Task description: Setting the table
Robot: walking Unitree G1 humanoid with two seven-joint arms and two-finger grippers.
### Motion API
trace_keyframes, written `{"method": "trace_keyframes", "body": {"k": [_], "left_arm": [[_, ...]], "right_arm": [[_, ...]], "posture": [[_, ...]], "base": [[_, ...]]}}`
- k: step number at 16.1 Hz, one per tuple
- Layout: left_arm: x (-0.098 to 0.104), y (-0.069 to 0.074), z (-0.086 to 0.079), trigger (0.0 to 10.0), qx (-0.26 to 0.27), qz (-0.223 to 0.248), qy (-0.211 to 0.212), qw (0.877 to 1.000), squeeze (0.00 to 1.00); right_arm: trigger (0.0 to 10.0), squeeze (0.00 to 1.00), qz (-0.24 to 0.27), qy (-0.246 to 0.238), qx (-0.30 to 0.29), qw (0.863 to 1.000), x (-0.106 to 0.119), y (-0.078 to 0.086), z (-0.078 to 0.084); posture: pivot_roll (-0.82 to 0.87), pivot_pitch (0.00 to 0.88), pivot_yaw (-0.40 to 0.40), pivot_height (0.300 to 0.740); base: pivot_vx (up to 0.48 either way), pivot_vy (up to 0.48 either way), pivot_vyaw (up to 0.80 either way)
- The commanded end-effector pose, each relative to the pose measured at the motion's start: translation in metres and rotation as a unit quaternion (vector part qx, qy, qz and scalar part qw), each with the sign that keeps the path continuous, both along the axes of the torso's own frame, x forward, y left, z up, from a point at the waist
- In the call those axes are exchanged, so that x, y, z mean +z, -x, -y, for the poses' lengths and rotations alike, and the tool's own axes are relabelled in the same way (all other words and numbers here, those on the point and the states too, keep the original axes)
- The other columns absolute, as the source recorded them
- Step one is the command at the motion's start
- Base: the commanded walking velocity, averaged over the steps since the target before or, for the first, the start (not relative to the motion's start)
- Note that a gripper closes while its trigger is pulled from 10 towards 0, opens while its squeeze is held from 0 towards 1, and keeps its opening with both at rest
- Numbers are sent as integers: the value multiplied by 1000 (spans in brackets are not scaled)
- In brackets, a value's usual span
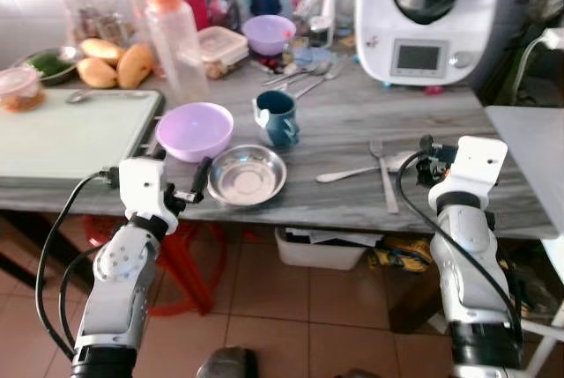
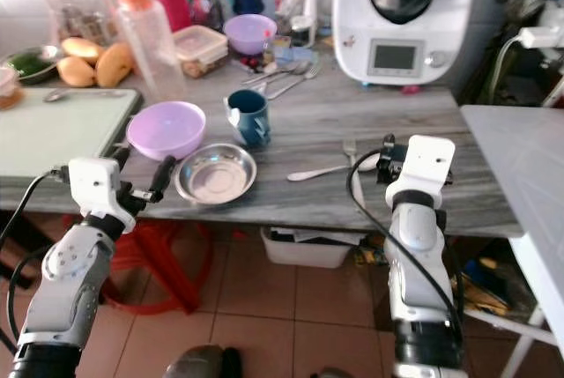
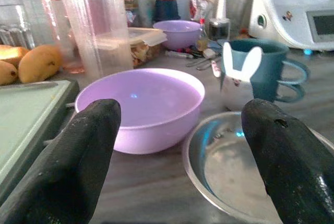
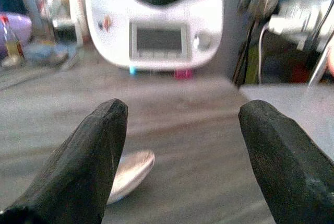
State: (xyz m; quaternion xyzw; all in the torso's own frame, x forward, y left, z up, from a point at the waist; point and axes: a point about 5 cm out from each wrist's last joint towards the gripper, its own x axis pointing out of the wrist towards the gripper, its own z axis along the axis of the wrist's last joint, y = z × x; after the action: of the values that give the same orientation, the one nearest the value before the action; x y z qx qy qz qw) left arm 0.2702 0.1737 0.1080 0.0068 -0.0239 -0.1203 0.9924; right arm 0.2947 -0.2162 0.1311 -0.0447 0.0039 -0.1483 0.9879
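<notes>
On the grey wooden table a lilac bowl sits beside a small steel bowl at the front edge. A teal mug with white rabbit ears stands just behind them. My left gripper is open at the table edge, level with both bowls, its fingers framing the lilac bowl and the steel bowl. A spoon and a fork lie to the right. My right gripper is open just right of them, with the spoon's bowl near one finger.
A pale green board lies on the left. A clear bottle, mangoes, a second lilac bowl and loose cutlery crowd the back. A white kitchen machine stands back right. A white table adjoins on the right.
</notes>
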Motion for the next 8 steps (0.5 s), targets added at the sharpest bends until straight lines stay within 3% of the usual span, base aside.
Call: {"method": "trace_keyframes", "body": {"k": [1, 5, 6, 8], "left_arm": [[5, 0, 7, 10000, -17, 7, -4, 1000, 0], [5, 1, 9, 10000, -30, 2, -5, 1000, 0], [5, 2, 9, 10000, -33, 1, -4, 999, 0], [6, 2, 11, 10000, -42, -2, -5, 999, 0]], "right_arm": [[10000, 0, -30, -10, -8, 999, -7, -2, 6], [10000, 0, -108, -41, 33, 993, -23, -9, 13], [10000, 969, -86, -53, 26, 995, -15, -13, 17], [10000, 1000, -74, -81, 41, 993, -6, -24, 9]], "posture": [[-5, 0, 62, 740], [-3, 0, 68, 740], [-3, 0, 70, 740], [1, 12, 79, 740]], "base": [[0, 0, 0], [0, 0, 0], [0, 0, 0], [0, 0, 0]]}}
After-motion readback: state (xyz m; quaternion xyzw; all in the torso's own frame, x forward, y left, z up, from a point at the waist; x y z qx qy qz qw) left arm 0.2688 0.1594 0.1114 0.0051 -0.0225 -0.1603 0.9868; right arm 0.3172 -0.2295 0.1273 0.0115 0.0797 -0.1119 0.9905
